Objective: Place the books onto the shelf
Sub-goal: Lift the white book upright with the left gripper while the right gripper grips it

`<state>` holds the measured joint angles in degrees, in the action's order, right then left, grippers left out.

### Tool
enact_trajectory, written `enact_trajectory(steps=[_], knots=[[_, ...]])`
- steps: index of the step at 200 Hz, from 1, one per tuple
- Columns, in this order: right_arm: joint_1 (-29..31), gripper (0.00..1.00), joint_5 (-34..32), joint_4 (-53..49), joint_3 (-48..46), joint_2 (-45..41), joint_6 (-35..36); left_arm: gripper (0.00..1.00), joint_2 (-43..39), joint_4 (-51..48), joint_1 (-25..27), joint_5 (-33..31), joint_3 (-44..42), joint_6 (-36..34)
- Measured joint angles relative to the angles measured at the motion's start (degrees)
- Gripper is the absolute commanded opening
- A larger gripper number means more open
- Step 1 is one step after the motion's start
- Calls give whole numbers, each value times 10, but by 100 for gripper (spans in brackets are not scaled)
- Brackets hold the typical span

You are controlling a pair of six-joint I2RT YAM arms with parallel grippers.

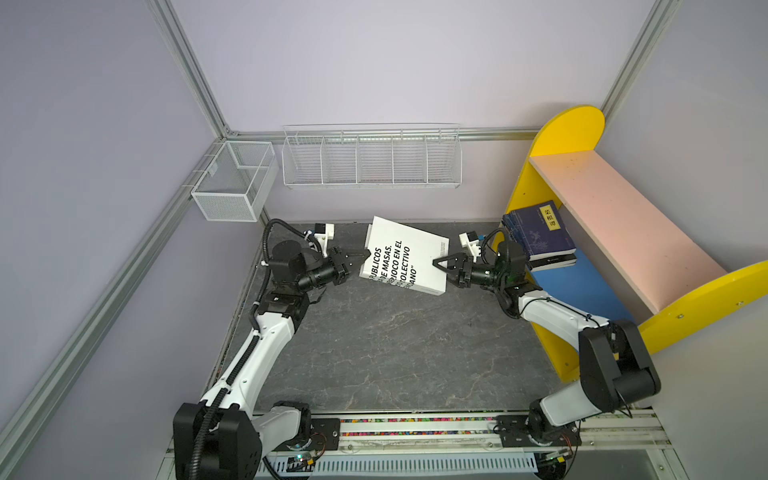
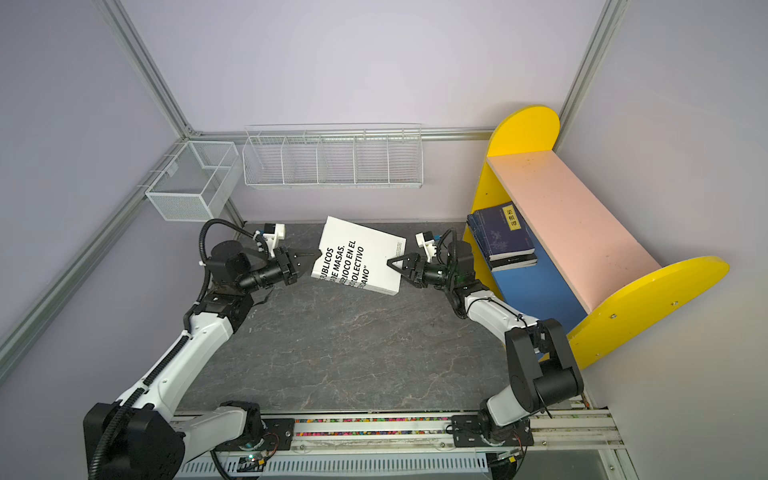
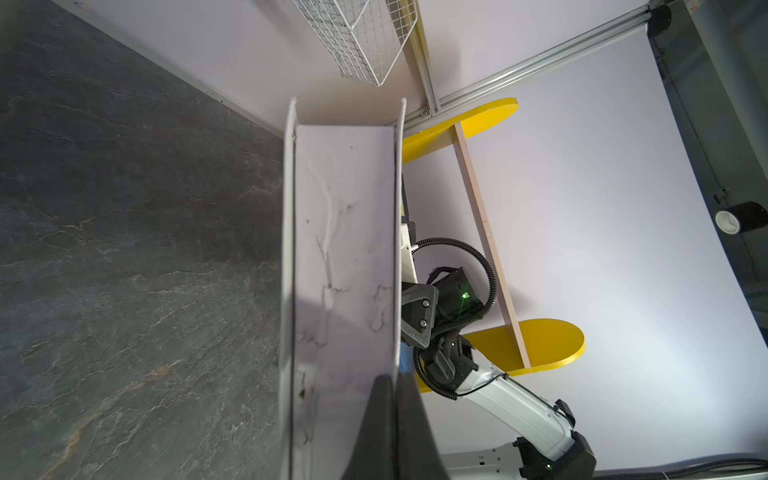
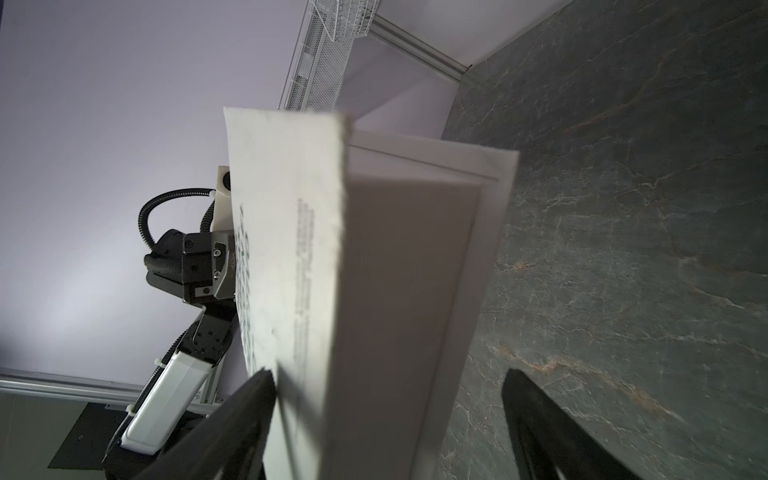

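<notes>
left pincer (image 1: 360, 257): pressed together on the left edge of the white book (image 1: 405, 253). In the left wrist view its dark fingers (image 3: 386, 432) nip one thin cover edge.
right pincer (image 1: 437, 266): spread wide, straddling the opposite edge of the white book. In the right wrist view one finger (image 4: 237, 419) lies by the printed cover. The other finger (image 4: 540, 428) stands clear of the plain side, with a gap between.
white book: thick, with its black lettering facing up. It is tilted between the two arms, over the back middle of the surface (image 1: 395, 353). Whether its low corner touches the surface cannot be told.
surface: dark grey with pale veins.
shelf (image 1: 569, 124): stands along the right side of the surface. It has yellow rounded side panels, a pink upper board (image 1: 623, 224) and a blue lower board (image 1: 582, 286).
navy books (image 1: 540, 232): stacked flat on the blue lower board at its far end, against the far yellow panel and just beyond the right arm's wrist. The top one bears a yellow label (image 1: 549, 217).
wire rack (image 1: 370, 160): on the back wall, above the surface.
mesh basket (image 1: 232, 183): in the back-left corner, beside the wire rack.
</notes>
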<state>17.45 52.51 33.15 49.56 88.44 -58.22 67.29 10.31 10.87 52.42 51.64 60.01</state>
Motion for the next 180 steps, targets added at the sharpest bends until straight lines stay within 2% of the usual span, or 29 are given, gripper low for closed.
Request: enact_trajectory(steps=[26,42,63,72,120,180], knots=[[3,100,20,171,-14,43,-102,0,17,32,0,19,0,27],[3,92,24,296,-16,86,-186,0,33,49,0,30,2,40],[5,89,24,371,-19,116,-243,0,54,67,0,39,7,54],[6,88,23,388,-23,119,-257,0,61,71,0,42,11,57],[8,67,14,440,-28,119,-298,0,88,63,0,45,54,48],[10,53,-7,440,-39,115,-307,0,94,-20,0,36,97,-10]])
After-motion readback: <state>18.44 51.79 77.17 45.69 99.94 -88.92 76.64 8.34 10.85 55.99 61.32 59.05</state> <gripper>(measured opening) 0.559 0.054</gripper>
